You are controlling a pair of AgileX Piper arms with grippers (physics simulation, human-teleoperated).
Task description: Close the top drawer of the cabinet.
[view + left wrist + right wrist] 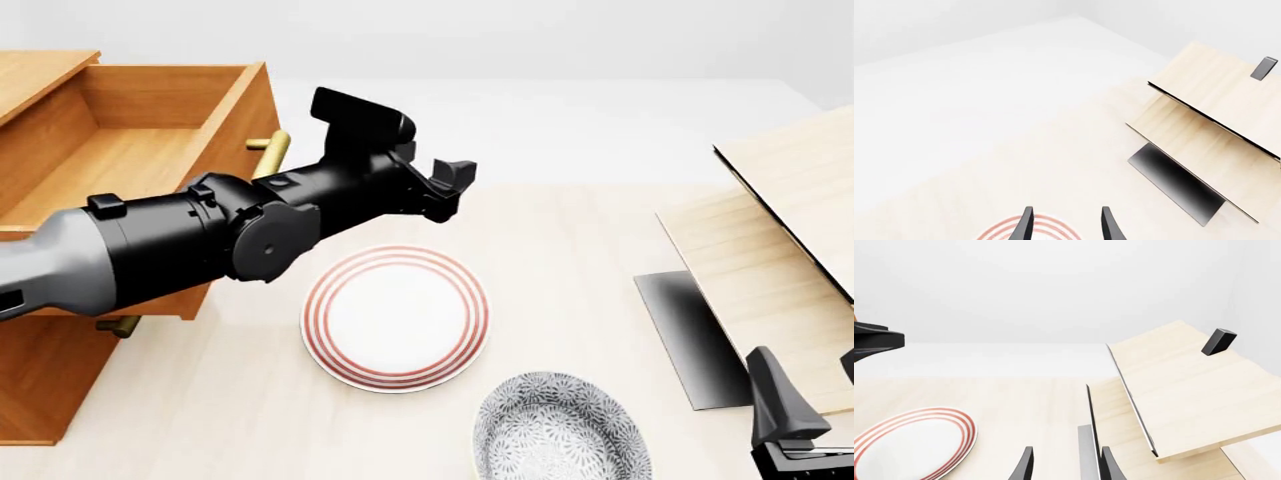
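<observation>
In the front view the orange-brown cabinet (40, 385) stands at the left. Its top drawer (147, 150) is pulled out to the right and is empty inside. The brass bar handle (271, 150) shows on the drawer's front. My left arm crosses in front of the drawer. My left gripper (451, 190) is open and empty, to the right of the handle and apart from it, above the table. It also shows open in the left wrist view (1066, 227). My right gripper (807, 415) is open and empty at the near right edge; it also shows open in the right wrist view (1066, 467).
A red-ringed white plate (395, 318) lies below the left gripper. A grey patterned plate (561, 435) lies nearer. Pale light-wood boards (767, 250) with a dark panel (687, 335) stand at the right. The lower drawer's brass handle (120, 325) peeks out under my left arm.
</observation>
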